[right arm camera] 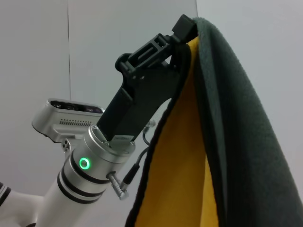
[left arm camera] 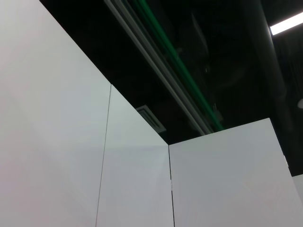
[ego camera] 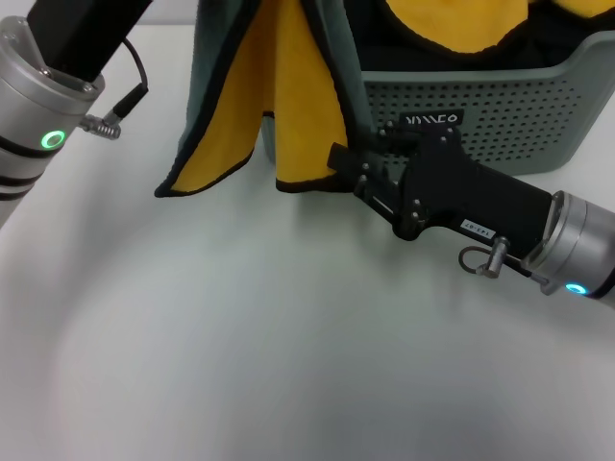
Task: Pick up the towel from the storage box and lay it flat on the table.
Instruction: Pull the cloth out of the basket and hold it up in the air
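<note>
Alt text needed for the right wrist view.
The left gripper, seen from below against a white wall, is shut on the top edge of the towel, which hangs with its yellow-orange face beside its dark grey-green face.

Silver wrists, green rings, black housings

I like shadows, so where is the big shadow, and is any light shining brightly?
Head view: a soft grey shadow spreads on the table below the hanging towel. Left wrist view: one bright ceiling light strip against dark ceiling. Right wrist view: even light, no glare.
</note>
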### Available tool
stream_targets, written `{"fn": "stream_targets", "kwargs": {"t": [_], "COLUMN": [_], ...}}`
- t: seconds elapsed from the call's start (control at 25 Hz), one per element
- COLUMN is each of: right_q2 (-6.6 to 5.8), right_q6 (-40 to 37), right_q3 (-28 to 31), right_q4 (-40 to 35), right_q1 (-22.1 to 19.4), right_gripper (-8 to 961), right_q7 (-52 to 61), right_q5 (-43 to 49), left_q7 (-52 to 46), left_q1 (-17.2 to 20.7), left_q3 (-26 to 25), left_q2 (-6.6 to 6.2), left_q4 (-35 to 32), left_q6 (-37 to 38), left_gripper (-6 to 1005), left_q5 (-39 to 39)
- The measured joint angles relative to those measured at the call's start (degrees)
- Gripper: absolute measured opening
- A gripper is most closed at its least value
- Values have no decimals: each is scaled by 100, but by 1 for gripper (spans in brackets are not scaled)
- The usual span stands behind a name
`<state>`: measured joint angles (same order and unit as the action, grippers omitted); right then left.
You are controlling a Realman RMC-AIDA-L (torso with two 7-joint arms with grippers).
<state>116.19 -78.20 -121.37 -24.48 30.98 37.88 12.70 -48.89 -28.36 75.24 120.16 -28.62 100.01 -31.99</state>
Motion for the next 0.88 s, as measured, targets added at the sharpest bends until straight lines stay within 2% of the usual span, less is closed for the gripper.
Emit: {"fn": "stream_targets", "kwargs": {"t": [0.28,0.88], "right_q2": [0,0], "right_q6": [55,209], "right_q3": [-38,-113], "right_q4": [64,46], "right_q1": [17,48], "right_gripper": [204,199], "right_q7": [-9,-31], "right_q5": [-11,2], "left_q7": [57,64], "left_q1": [-16,-29], "left_q3": [-8,10], "left_q2": [11,35], "left_q4": [-3,-4], "left_q6": [0,0], "left_gripper": [39,40], "left_q5": [0,0]}}
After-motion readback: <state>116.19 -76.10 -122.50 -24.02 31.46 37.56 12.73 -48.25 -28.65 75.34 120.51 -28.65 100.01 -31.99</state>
